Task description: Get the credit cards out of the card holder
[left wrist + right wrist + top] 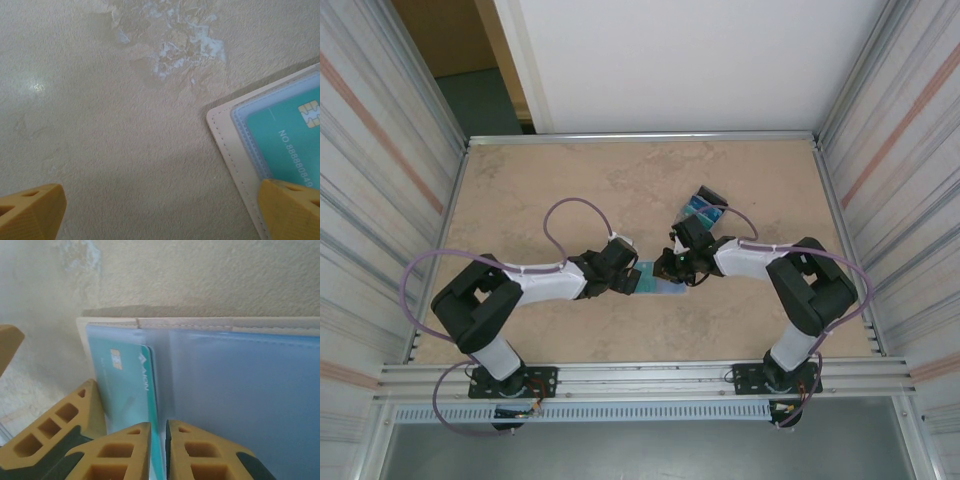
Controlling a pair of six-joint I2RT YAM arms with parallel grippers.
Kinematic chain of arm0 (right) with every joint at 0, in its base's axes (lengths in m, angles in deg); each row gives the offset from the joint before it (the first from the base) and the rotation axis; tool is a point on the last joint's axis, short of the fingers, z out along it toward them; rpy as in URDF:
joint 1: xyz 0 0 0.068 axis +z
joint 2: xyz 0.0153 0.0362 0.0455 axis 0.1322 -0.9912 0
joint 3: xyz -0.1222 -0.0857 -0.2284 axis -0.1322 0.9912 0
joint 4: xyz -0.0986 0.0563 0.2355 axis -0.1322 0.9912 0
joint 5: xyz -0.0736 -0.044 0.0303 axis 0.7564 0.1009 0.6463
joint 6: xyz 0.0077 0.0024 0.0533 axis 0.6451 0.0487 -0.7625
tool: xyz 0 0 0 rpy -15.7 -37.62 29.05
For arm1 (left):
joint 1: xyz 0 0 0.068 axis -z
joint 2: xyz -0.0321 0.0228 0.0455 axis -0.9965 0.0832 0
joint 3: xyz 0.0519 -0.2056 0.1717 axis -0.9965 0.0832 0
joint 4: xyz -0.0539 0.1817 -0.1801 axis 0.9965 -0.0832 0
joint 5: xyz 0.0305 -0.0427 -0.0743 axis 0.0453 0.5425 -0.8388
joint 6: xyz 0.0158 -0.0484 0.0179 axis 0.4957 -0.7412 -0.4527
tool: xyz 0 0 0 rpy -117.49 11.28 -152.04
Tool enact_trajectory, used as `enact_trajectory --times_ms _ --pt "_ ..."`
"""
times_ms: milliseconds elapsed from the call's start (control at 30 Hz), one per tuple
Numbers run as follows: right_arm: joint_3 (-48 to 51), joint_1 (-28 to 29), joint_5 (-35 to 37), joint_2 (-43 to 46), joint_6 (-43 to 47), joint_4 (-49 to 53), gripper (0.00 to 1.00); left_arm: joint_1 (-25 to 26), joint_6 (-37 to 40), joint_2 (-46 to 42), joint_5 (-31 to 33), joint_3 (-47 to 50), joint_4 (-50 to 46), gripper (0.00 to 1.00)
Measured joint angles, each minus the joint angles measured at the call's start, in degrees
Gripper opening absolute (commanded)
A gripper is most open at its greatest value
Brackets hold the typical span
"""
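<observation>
We see a big sandy stone table (620, 180) with metal walls on three sides. Two arms are fixed at its near edge. The left arm (535, 285) and the right arm (760, 258) both bend in toward the middle of the table, and their tips nearly meet there. The card holder (240, 390) lies open and flat on the table, right under those two tips. It has a tan stitched rim and pale blue see-through pockets inside. A little behind the right arm's wrist sits a small clear tray (705, 207) with blue and teal things in it, well apart from the card holder. A teal card (125, 385) with a gold chip lies in the end pocket of the card holder, on the left in the right wrist view. The left gripper (160, 200) is spread wide and grips nothing. One of its yellow fingers (287, 210) sits over the corner of the card holder and the teal card, and the other is over bare table. The right gripper (159, 427) is pinched almost closed, with the thin edge of the teal card showing between its two yellow tips.
</observation>
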Motion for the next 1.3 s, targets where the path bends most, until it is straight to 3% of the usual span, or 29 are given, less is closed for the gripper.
enact_trajectory --times_ms 1300 --pt "4.81 -0.81 -5.55 -1.49 -2.99 -11.02 0.13 0.00 -0.72 0.02 0.31 -0.22 -0.83 0.99"
